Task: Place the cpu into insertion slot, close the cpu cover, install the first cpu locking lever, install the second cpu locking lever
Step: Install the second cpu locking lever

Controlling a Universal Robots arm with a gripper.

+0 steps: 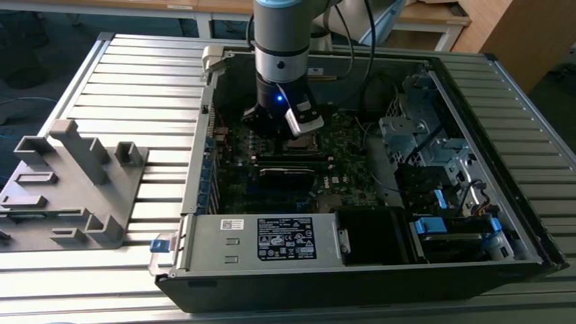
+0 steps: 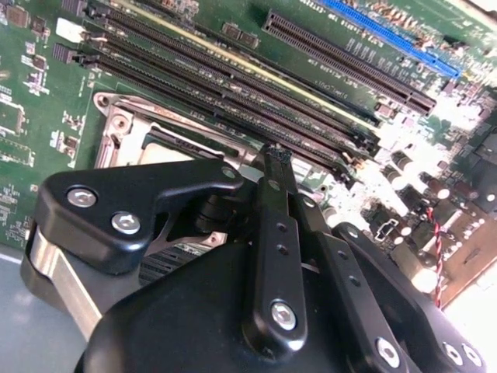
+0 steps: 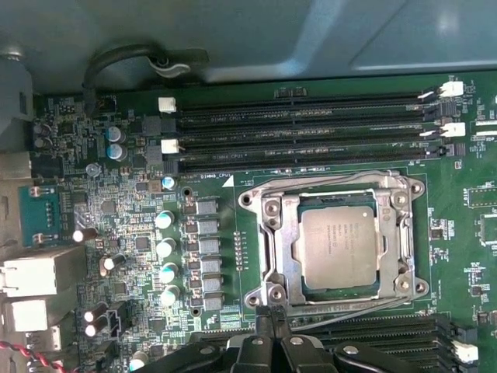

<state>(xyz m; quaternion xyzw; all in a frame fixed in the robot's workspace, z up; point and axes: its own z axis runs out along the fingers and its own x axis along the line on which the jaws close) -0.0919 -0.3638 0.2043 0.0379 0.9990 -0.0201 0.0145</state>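
My end effector (image 3: 268, 330) sits clenched, fingers pressed together and grasping nothing, at the lower centre of the first wrist view, just beside the socket's edge. The cpu (image 3: 339, 247) lies flat in the insertion slot (image 3: 273, 268), right of centre. The cpu cover (image 3: 388, 203) looks closed around it, though I can't be sure.

The setting is a robotics or electronics assembly lab. An open desktop computer case (image 1: 360, 202) lies on its side on a ribbed aluminium tabletop (image 1: 135, 81). A grey moulded fixture (image 1: 72, 189) stands on the tabletop beside the case. Wooden desks (image 1: 432, 17) stand beyond the case.
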